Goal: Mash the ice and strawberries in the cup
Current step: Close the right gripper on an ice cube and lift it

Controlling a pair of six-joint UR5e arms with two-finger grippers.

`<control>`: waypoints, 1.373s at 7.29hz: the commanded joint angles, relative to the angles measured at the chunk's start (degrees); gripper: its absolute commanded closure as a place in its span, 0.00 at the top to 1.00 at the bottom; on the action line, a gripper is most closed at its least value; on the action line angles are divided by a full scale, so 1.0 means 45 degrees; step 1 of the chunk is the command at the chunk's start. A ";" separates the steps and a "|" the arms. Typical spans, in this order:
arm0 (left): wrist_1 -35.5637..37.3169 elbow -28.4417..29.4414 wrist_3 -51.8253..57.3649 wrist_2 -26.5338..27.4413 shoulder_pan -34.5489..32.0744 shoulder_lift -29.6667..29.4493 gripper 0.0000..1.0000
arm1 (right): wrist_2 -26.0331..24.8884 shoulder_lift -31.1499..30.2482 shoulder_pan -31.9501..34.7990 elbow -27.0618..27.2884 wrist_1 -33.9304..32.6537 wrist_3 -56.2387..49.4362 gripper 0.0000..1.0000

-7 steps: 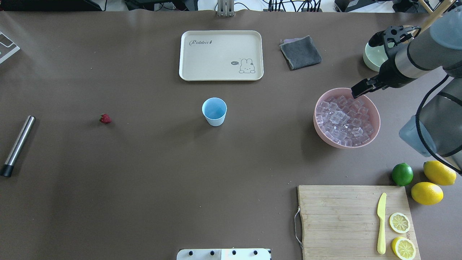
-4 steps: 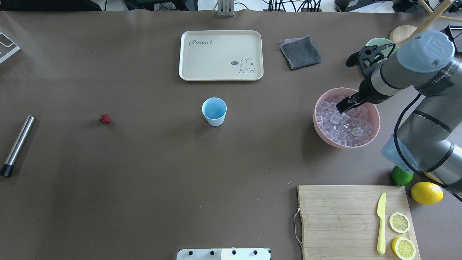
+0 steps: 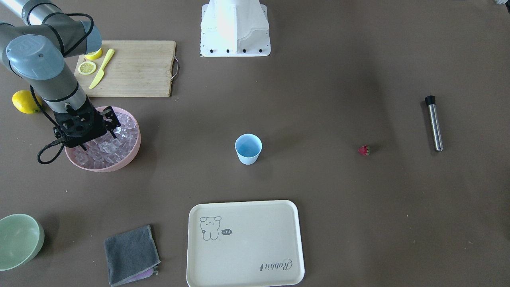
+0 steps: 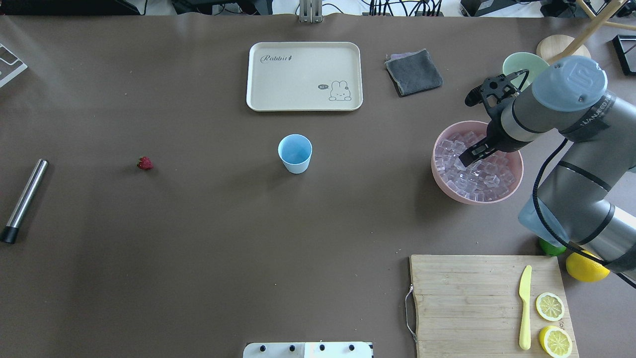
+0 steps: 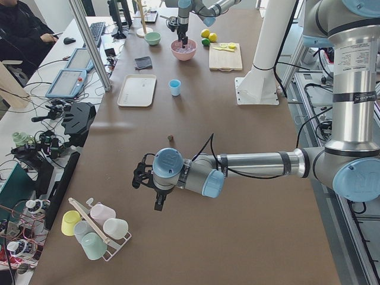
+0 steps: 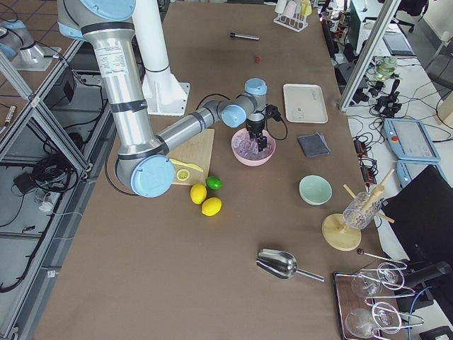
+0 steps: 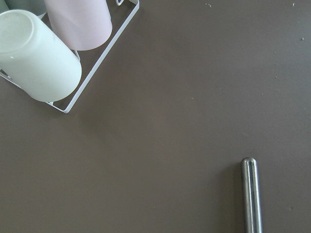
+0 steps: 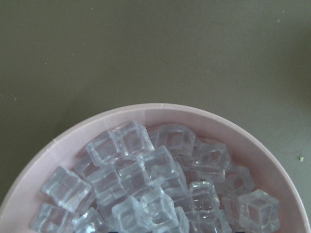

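Right pincer (image 4: 467, 159): fingers apart, pointing down into your pink bowl (image 4: 477, 200), at the ice (image 4: 477, 174) heaped there; contact unclear. Cup (image 4: 295, 153) stood upright mid-surface, mouth up, well apart from the bowl. Strawberry (image 4: 144, 163) lay on its side farther toward the robot's left, long axis roughly along the surface's length, green cap toward the steel rod (image 4: 24, 200). Left pincer (image 5: 159, 203) hung above the surface near that rod; apart or together, you couldn't tell.

Robotics lab: teach pendants (image 5: 66, 83), aluminium posts (image 5: 90, 44), floor cables (image 6: 41, 170).
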 commanded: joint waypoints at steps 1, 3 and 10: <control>0.0005 0.0000 0.0000 0.0002 -0.0004 0.0003 0.99 | -0.0078 0.0162 -0.0174 -0.0149 0.0007 -0.0087 0.84; 0.0005 -0.0059 0.0000 -0.0018 -0.0004 0.0003 0.99 | -0.0351 0.0415 -0.0330 -0.0383 0.0026 -0.0088 0.83; 0.0005 -0.0157 0.0000 -0.0018 -0.0004 0.0003 0.99 | -0.0781 0.0378 -0.0546 -0.0736 0.0026 -0.0107 0.62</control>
